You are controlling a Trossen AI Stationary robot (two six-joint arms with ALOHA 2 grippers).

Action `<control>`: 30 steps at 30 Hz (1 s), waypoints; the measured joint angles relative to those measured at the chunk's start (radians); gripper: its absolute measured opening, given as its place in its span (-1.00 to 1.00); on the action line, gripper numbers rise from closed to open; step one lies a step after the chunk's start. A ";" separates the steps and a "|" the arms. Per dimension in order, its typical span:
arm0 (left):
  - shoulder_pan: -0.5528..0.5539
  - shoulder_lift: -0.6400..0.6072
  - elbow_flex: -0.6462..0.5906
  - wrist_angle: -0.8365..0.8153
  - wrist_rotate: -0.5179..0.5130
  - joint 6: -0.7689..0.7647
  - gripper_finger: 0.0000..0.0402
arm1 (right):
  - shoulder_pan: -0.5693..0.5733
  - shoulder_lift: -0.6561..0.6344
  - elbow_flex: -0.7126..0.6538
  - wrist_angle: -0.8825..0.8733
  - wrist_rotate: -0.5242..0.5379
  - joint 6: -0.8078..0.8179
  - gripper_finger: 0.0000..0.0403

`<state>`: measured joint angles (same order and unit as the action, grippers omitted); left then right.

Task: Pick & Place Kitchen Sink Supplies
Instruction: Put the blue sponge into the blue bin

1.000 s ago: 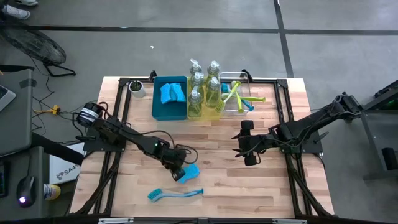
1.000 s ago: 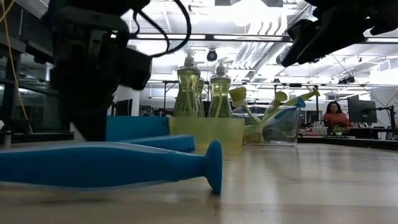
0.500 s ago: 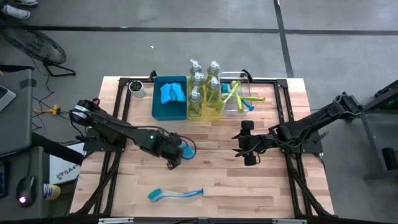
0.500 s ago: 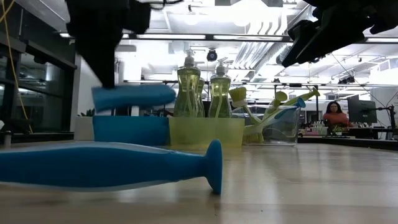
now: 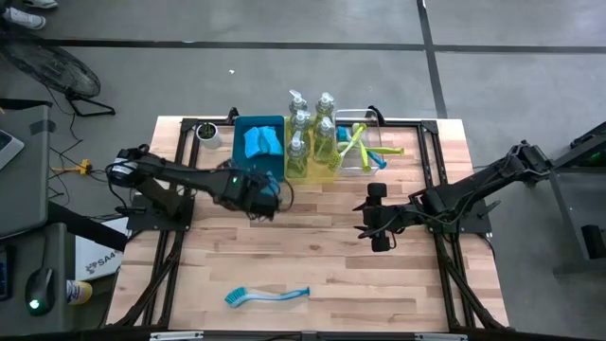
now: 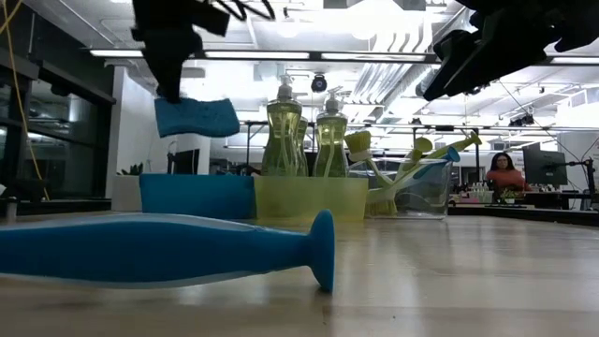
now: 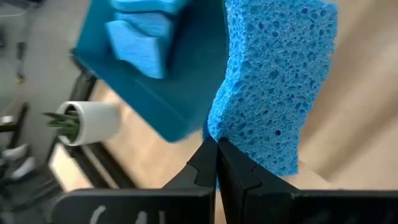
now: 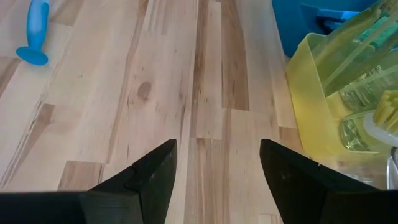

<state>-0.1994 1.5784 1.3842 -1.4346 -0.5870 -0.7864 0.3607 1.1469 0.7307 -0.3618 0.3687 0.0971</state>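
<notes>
While our left gripper (image 7: 216,152) pinches a blue sponge (image 7: 273,81) above the table beside the blue bin (image 5: 258,163), our right gripper (image 8: 217,165) hangs mid-table, jaws spread. We see a blue brush (image 5: 266,296) lying near the front edge.

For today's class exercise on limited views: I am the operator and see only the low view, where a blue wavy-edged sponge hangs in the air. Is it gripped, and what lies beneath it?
Observer: The left gripper is shut on the blue wavy-edged sponge, pinching its edge.
Operator: Where over the table?
Observer: At the near edge of the blue rectangular bin, which holds more blue sponges.
Operator: And the right gripper?
Observer: The right gripper hangs open and empty over bare wooden table.
</notes>
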 joint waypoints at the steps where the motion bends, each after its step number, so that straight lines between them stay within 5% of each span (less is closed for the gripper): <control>1: 0.024 0.000 0.000 -0.006 -0.012 0.021 -1.00 | 0.000 0.000 0.000 0.000 0.002 0.000 0.11; 10: 0.250 0.000 -0.007 0.015 -0.116 0.264 -1.00 | 0.000 0.000 0.000 0.000 0.026 0.000 0.11; 18: 0.445 0.000 -0.085 0.200 -0.074 0.482 -1.00 | 0.000 0.000 0.000 0.000 0.048 0.000 0.11; 30: 0.684 0.000 -0.122 0.318 0.132 0.315 -1.00 | 0.000 0.000 0.000 0.001 0.068 0.005 0.11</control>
<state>0.4843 1.5787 1.2617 -1.1168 -0.4545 -0.4709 0.3603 1.1469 0.7307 -0.3607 0.4366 0.1016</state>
